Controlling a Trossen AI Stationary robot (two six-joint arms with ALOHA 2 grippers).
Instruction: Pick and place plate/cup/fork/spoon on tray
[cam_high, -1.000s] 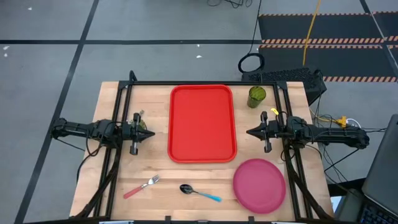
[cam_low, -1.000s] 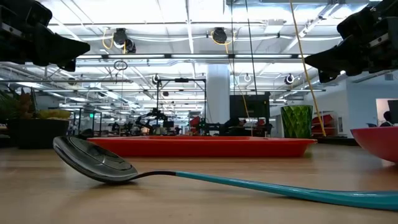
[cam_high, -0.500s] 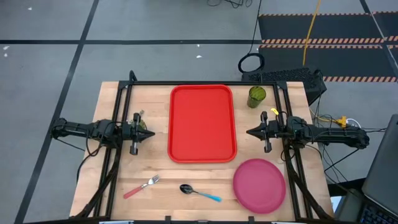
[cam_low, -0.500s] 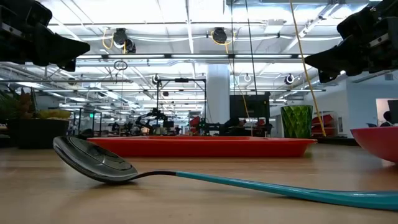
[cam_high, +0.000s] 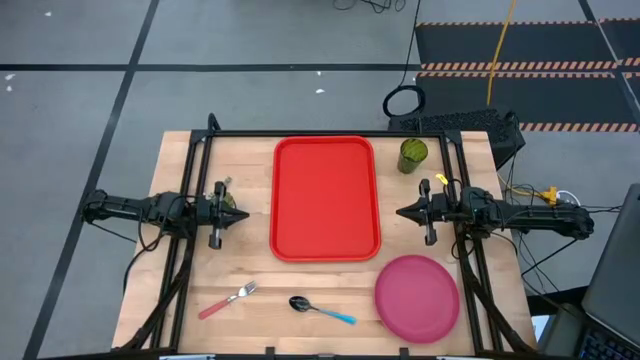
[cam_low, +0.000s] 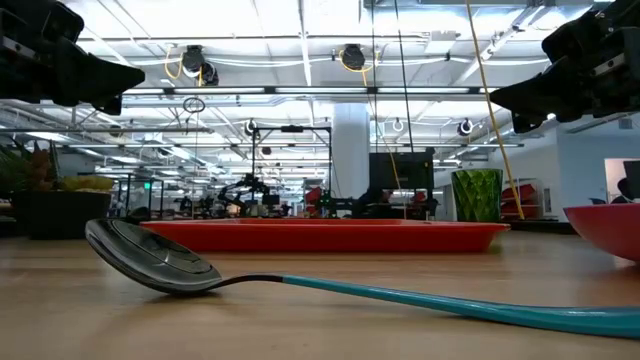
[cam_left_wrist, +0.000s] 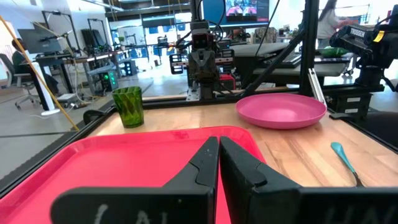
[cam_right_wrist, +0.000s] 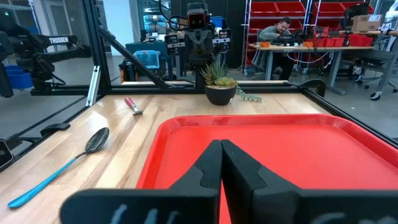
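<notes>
Both pincers hang above the bench with their fingers pressed together, holding nothing. Left pincer sits just off the left long edge of the tray, pointing toward it; right pincer faces it from the tray's right side. Between them the red tray lies with nothing on it. Near the tray's far right corner stands the cup, upright on the bench. Toward the near edge, the plate rests at the right, clear of the tray's corner. Beside it lies the spoon, blue handle toward the plate, and farther left the fork. A potted plant stands behind the left pincer.
</notes>
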